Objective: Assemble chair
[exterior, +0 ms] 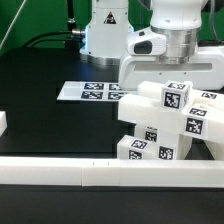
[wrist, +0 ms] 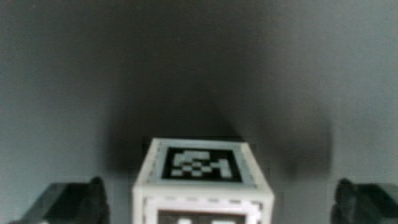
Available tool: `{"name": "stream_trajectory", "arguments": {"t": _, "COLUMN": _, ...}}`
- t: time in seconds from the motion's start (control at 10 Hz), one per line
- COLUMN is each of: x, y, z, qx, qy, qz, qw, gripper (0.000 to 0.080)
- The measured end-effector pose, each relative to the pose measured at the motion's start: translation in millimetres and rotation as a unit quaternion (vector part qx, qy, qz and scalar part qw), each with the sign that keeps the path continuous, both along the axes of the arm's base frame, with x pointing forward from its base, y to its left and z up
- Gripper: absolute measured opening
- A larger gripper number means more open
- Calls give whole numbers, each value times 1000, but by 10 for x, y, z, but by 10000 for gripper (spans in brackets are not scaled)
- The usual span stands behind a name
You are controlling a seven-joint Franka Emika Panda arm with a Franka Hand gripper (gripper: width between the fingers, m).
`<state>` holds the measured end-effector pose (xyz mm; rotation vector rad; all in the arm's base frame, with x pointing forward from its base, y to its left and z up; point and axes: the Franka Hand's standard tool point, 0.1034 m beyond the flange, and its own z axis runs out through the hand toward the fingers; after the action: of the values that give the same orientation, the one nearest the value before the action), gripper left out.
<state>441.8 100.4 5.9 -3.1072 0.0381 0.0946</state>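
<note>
The chair (exterior: pixel 165 125) stands at the exterior view's right as a stack of glossy white chunky pieces with black-and-white tags, close behind the front rail. Its top piece, a tagged block (exterior: pixel 174 98), sticks up highest. My gripper (exterior: pixel 180 78) is low behind the stack, around another tagged block. In the wrist view the block (wrist: pixel 201 168) sits between my two dark fingers (wrist: pixel 80 200), with a gap on each side. The gripper (wrist: pixel 217 205) is open and holds nothing. The fingertips are mostly cut off by the picture's edge.
The marker board (exterior: pixel 93 92) lies flat on the black table to the exterior view's left of the chair. A long plain white rail (exterior: pixel 90 172) runs along the front edge. A small white piece (exterior: pixel 3 122) shows at the far left edge. The robot base (exterior: pixel 105 35) stands behind.
</note>
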Motion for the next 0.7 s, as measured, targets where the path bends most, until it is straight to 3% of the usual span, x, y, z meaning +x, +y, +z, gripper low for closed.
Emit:
{"name": "stream_trajectory", "arguments": {"t": 0.1, "x": -3, "y": -2, "z": -4, "qx": 0, "qy": 0, "qz": 0, "qw": 1000, "gripper": 435}}
{"name": "stream_trajectory", "arguments": {"t": 0.2, "x": -3, "y": -4, "z": -6, "qx": 0, "qy": 1, "qz": 0, "qw": 1000, "gripper": 435}}
{"name": "stream_trajectory", "arguments": {"t": 0.3, "x": -3, "y": -7, "z": -6, "qx": 0, "qy": 1, "qz": 0, "qw": 1000, "gripper": 270}}
{"name": "stream_trajectory", "arguments": {"t": 0.6, "x": 30, "y": -10, "z": 24, "qx": 0, "qy": -1, "qz": -1, "qw": 1000, "gripper": 270}}
{"name": "stream_trajectory", "arguments": {"t": 0.7, "x": 74, "y": 3, "z": 111, "qx": 3, "qy": 0, "qz": 1, "qw": 1000, "gripper": 270}}
